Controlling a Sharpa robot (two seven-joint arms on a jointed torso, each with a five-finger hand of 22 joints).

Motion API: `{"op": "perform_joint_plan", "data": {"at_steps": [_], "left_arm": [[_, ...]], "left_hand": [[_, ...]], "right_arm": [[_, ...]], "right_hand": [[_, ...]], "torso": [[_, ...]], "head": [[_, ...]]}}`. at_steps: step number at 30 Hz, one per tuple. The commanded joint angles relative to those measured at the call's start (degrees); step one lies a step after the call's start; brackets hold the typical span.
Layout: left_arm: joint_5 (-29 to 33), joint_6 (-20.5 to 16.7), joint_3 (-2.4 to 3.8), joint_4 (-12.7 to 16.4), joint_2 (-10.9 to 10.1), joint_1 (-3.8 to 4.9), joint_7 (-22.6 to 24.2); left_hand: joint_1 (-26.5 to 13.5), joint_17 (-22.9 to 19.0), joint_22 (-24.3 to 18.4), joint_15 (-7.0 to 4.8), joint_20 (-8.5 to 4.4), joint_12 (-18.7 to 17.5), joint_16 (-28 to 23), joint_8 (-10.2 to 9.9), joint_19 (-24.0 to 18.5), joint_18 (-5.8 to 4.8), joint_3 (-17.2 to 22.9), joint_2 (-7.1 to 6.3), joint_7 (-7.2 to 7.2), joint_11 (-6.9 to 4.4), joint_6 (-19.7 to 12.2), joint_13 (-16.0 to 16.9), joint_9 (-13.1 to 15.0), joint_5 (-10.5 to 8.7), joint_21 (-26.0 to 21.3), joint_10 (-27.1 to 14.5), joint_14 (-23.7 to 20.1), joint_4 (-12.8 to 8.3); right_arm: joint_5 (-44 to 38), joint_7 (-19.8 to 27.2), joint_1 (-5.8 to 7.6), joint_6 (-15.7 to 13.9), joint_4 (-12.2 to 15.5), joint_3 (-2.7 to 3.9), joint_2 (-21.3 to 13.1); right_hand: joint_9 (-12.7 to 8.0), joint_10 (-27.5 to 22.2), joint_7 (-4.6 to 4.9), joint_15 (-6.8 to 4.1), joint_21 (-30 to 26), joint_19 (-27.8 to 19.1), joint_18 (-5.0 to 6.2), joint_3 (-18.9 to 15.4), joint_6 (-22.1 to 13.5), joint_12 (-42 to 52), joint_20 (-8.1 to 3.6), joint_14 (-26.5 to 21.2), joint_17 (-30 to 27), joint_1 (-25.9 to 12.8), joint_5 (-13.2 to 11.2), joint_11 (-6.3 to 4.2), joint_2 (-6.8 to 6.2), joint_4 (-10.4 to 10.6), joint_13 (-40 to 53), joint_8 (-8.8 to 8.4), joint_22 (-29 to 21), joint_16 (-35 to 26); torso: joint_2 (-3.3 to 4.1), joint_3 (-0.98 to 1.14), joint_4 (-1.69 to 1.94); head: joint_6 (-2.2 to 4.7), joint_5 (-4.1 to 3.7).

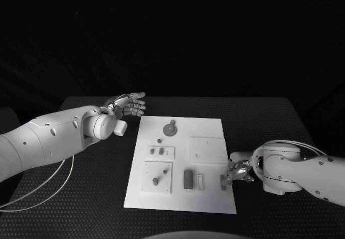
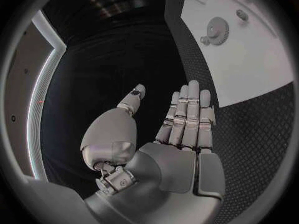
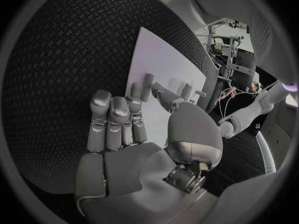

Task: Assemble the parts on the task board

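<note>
The white task board (image 1: 180, 199) lies in the middle of the black table. On it are a round gear (image 1: 169, 130), a square plate (image 1: 208, 149), a small block with pegs (image 1: 160, 151), a panel with a lever (image 1: 157, 177) and two upright bars (image 1: 188, 179). My right hand (image 1: 238, 172) is at the board's right edge; its thumb and fingers are part open just above a small slim part (image 3: 148, 82) on the board (image 3: 162, 59). My left hand (image 1: 128, 104) hovers open, fingers straight, off the board's far left corner. The gear (image 2: 217, 31) lies beyond its fingertips (image 2: 193, 92).
Black textured table (image 1: 86, 199) surrounds the board on all sides, with wide bare room at the left and front. A thin white cable (image 1: 50, 186) loops under my left arm. The table's far edge runs just behind my left hand.
</note>
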Motion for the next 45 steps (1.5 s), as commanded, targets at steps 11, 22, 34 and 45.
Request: {"op": "perform_joint_plan", "data": {"at_steps": [11, 22, 34, 45], "left_arm": [[-0.28, 1.12, 0.03, 0.24, -0.03, 0.06, 0.3], [-0.31, 1.2, 0.03, 0.33, -0.21, 0.06, 0.12], [-0.46, 1.33, 0.03, 0.37, -0.27, 0.06, -0.07], [-0.52, 1.29, 0.03, 0.41, -0.3, 0.06, -0.1]], "left_hand": [[-0.68, 0.11, 0.09, 0.04, -0.06, 0.21, -0.36, 0.25, -0.35, 0.61, 0.23, 0.12, 0.02, -0.19, -0.22, -0.1, -0.1, -0.35, -0.36, -0.25, -0.24, 0.15], [-0.75, 0.14, 0.12, 0.05, -0.05, 0.21, -0.4, 0.24, -0.37, 0.6, 0.22, 0.11, 0.04, -0.17, -0.26, -0.11, -0.13, -0.38, -0.38, -0.28, -0.26, 0.17], [-0.79, 0.2, 0.16, 0.05, -0.05, 0.21, -0.42, 0.22, -0.39, 0.6, 0.2, 0.05, 0.07, -0.14, -0.34, -0.12, -0.17, -0.51, -0.41, -0.29, -0.26, 0.16], [-0.78, 0.25, 0.19, 0.05, -0.06, 0.22, -0.44, 0.21, -0.4, 0.61, 0.2, 0.02, 0.09, -0.13, -0.41, -0.13, -0.2, -0.65, -0.43, -0.29, -0.25, 0.13]], "right_arm": [[-4.81, -1.53, -1.64, -0.87, -1.01, -0.06, 2.2], [-10.39, -1.04, -3.1, -3.03, -1.23, -0.07, 3.72], [-12.39, -0.09, -3.31, -1.97, -0.07, -0.11, 4.35], [-12.16, 0.69, -3.42, -5.22, 0.21, -0.11, 4.45]], "right_hand": [[0.47, -0.41, 0.3, 0.11, 0.11, -0.3, 0.76, 1.61, -1.09, -0.44, -0.24, -0.05, 0.16, -2.56, -0.33, 0.42, -1.99, 4.14, 0.16, -0.64, -0.14, -0.24], [-0.13, -0.47, 1.32, 0.6, 0.18, -0.33, 0.76, 3.43, -4.05, -0.28, -0.59, -0.01, 0.24, -0.56, -0.33, 1.35, -2.32, 4.03, 0.35, -2.53, -0.24, -0.32], [-1.66, -0.51, 2.3, 1.64, 0.33, -1.03, 0.66, 9.58, -5.06, -0.15, -0.07, -0.14, 0.4, 10.38, -0.08, 2.35, 0.61, -6.03, 0.35, -3.93, -0.11, -0.65], [-3.29, -0.11, 2.81, 2.1, 0.41, -0.81, 0.76, 10.67, -5.57, -0.08, 0.61, 0.17, 0.42, 9.73, 0.62, 2.84, 1.32, -6.69, 0.12, -4.88, -0.27, -0.82]], "torso": [[0.06, 0.01, 0.04], [0.07, 0.03, 0.01], [0.03, 0.02, -0.01], [0.01, 0.0, 0.04]], "head": [[-0.41, 0.24], [-0.71, 0.64], [-0.85, 0.66], [-0.75, 0.65]]}}
